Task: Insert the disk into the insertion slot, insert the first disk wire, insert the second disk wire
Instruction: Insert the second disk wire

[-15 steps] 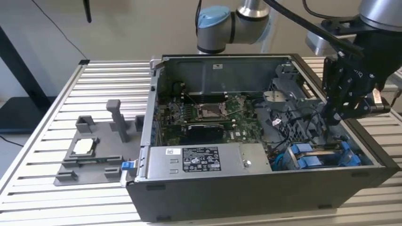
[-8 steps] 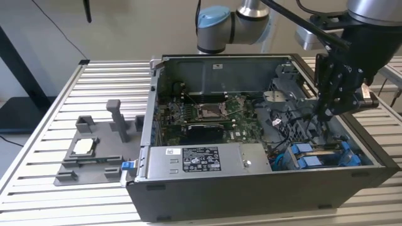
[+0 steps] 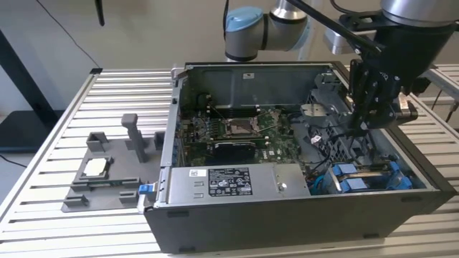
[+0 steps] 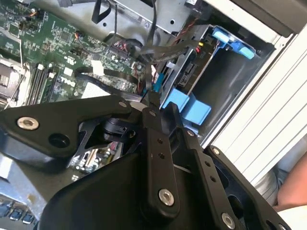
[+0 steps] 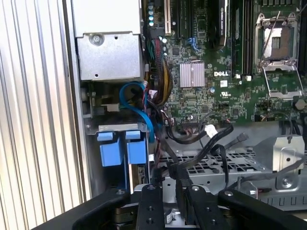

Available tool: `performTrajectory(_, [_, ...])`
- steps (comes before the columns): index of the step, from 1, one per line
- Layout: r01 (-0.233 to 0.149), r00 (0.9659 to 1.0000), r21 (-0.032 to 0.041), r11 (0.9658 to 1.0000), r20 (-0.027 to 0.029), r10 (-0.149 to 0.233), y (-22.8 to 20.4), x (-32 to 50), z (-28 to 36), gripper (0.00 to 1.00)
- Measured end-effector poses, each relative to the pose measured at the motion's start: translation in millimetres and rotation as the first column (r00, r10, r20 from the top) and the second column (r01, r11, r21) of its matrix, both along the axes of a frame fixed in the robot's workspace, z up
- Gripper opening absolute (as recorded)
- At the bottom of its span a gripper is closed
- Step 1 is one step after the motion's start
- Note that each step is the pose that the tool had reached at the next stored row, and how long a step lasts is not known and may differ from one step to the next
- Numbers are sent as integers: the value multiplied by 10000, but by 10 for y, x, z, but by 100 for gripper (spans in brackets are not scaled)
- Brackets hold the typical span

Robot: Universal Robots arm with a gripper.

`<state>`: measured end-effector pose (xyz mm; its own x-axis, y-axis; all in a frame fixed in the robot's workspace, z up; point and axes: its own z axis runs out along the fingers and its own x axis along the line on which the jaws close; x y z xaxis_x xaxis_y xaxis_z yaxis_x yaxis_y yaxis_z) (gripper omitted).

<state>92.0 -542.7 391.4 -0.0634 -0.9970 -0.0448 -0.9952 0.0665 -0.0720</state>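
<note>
The exterior view gives you the gripper (image 3: 360,128) over the open case (image 3: 287,226), with the disk (image 3: 369,174) at the case's 4 o'clock, long axis 9-to-3, blue tabs (image 3: 349,181) toward 9. Both wrist views add the insertion slot (image 5: 120,127) holding it and the gripper part open near the black wires (image 4: 154,88).

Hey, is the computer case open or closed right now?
Open. The computer case has no cover on its upward side: in the exterior view the motherboard and the insertion slot with blue tabs show plainly inside.
</note>
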Motion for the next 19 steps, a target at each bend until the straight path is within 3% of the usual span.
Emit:
performTrajectory(9, [-447,9990,-3,9990,33,447,1,-28,-21,27])
performTrajectory(14, [-938,9956,-3,9956,68,938,2,-38,-37,27])
performTrajectory(19, [-1410,9899,-10,9900,129,1410,3,-46,-57,27])
